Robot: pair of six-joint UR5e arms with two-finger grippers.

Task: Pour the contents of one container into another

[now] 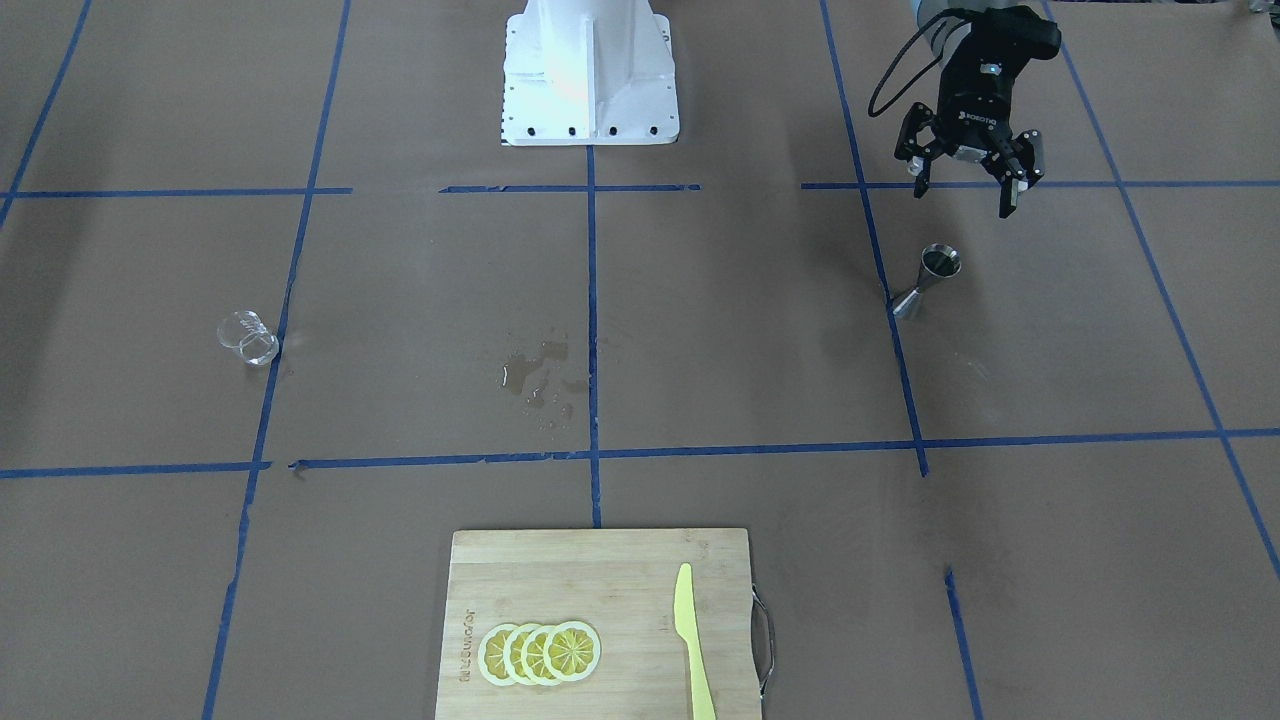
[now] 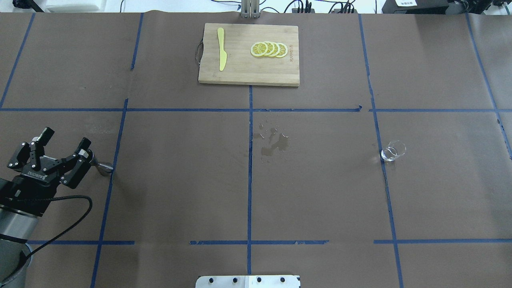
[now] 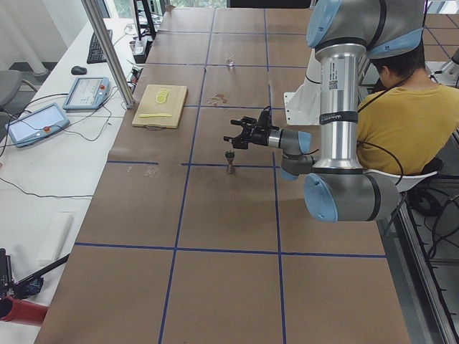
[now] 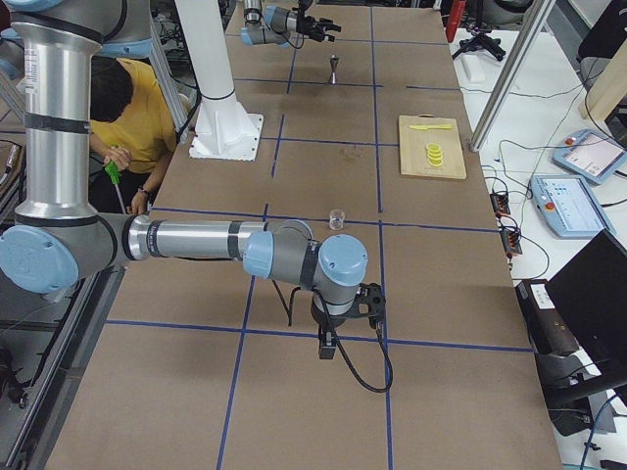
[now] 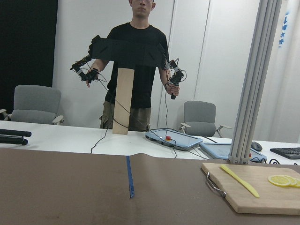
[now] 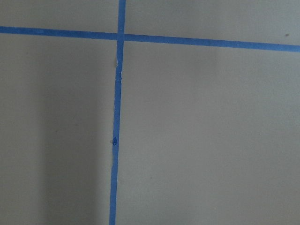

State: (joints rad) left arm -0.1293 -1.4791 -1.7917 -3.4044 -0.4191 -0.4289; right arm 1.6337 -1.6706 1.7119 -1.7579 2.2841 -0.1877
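Glass cup [image 1: 247, 337] stands well across the tabletop [image 1: 700, 330], nearer your right tool [image 4: 328, 338], whose jaws are open, while the jigger [image 1: 928, 281] stands upright just beyond your left tool [image 1: 965, 195], spread wide and empty.

Clear glass cup [image 1: 247, 337], shiny steel jigger [image 1: 928, 282]

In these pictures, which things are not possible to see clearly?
- Cup: too small and clear in every view to show any liquid.
- Jigger: overhead view, top hidden by the left end effector.
- Right end effector: only in the right side view, small.
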